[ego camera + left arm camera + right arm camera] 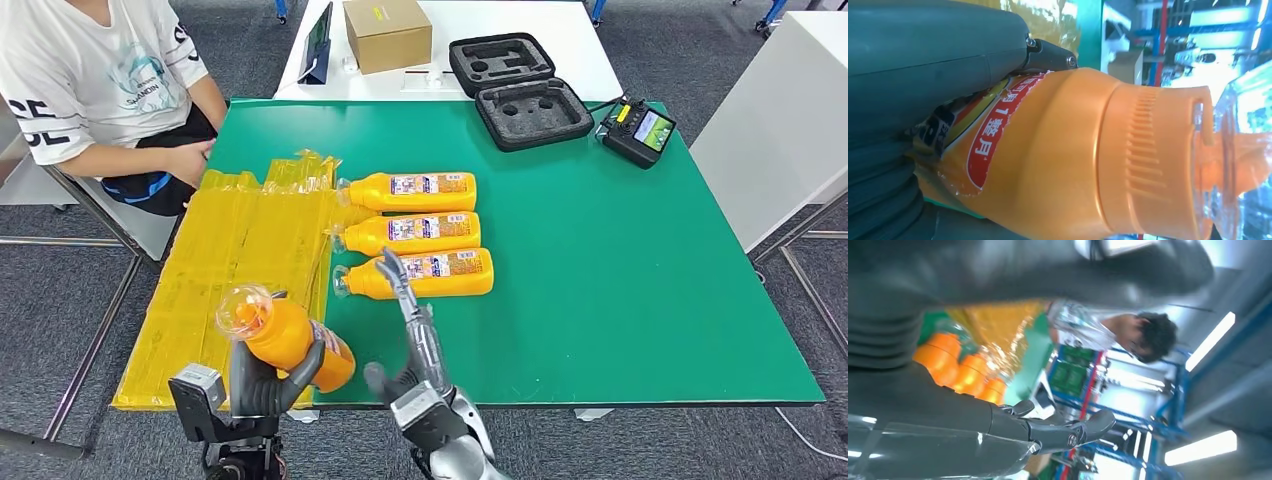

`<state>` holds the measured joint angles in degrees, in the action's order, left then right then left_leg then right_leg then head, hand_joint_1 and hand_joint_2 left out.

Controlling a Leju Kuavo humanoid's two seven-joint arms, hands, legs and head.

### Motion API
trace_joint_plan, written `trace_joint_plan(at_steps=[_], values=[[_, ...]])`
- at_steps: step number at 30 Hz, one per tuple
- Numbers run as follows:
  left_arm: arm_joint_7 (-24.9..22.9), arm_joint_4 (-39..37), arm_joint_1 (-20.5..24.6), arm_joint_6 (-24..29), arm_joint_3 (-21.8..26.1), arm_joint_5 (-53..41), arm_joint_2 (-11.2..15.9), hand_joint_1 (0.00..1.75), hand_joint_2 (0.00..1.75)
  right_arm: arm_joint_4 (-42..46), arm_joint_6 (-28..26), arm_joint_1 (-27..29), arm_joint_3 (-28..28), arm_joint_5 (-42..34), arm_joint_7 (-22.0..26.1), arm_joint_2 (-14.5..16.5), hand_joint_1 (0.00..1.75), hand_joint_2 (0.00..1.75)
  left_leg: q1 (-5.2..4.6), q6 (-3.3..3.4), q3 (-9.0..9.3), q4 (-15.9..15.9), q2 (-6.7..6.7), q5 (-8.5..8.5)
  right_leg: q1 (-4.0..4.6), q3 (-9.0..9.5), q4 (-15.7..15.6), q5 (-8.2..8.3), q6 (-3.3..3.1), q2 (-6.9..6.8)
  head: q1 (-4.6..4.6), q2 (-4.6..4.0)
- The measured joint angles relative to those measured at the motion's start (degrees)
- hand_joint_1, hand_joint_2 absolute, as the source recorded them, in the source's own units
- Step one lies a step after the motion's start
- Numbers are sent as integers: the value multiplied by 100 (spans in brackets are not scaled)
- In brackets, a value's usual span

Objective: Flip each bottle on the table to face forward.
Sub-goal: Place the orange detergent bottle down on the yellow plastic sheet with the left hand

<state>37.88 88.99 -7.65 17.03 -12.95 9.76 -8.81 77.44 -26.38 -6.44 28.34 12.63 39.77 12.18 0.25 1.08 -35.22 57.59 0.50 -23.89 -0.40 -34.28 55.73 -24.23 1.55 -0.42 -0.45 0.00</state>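
head view has three bottles [415, 191] lying in a row on the green table [640, 300], caps pointing left, labels up, so those look done to me, though i can't be sure that's what "forward" means here. they sit just right of a yellow plastic sheet [240, 250] spread over the left side of the table. the fourth bottle [290, 340] is off the table, held up at the near left edge by the left hand [262, 385], fingers wrapped round the lower body, clear cap tilted up and to the left. left wrist view shows the same grip close up, with a red label strip [990, 145] turned toward the camera and not covered by the thumb. so my guess is one bottle is left to turn and set down, probably near the other three. the right hand [410, 330] holds nothing: it's raised at the near middle, fingers stretched out and apart, tips reaching over the nearest lying bottle [425, 275]; can't tell if they touch it. right wrist view backs that up, fingers straight with nothing in them. a person [100, 80] sits at the far left corner, one hand near the table edge.
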Motion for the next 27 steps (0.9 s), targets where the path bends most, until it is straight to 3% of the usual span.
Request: trace_joint_plan(at_steps=[4,8,12,20,27], values=[[107,61,19,266,93,-400,4,175,175,318,-90,76,31,-105,17,-57,0,0,0,0,0,0,0,0,0,0,0,0,0,0,1,0],[95,122,227,586,265,-1399,100,175,175,535,-228,154,78,-401,25,-149,0,0,0,-1,0,0,0,2,0,0,0,0,0,-1,2,0],[-213,-108,804,912,425,-2871,423,175,175,761,-438,175,192,-659,25,-252,0,175,2,-3,3,0,-1,6,0,3,0,3,-1,-1,2,0],[-952,-1402,1911,1271,376,-5324,1194,175,175,835,-222,171,345,-681,25,-331,0,175,4,-6,5,0,1,13,1,3,4,5,-2,1,2,0],[-1177,-2117,2242,1281,168,-5825,1532,175,175,775,-115,152,392,-677,25,-331,0,175,4,-5,-2,0,1,10,0,-2,3,3,-2,0,2,0]])
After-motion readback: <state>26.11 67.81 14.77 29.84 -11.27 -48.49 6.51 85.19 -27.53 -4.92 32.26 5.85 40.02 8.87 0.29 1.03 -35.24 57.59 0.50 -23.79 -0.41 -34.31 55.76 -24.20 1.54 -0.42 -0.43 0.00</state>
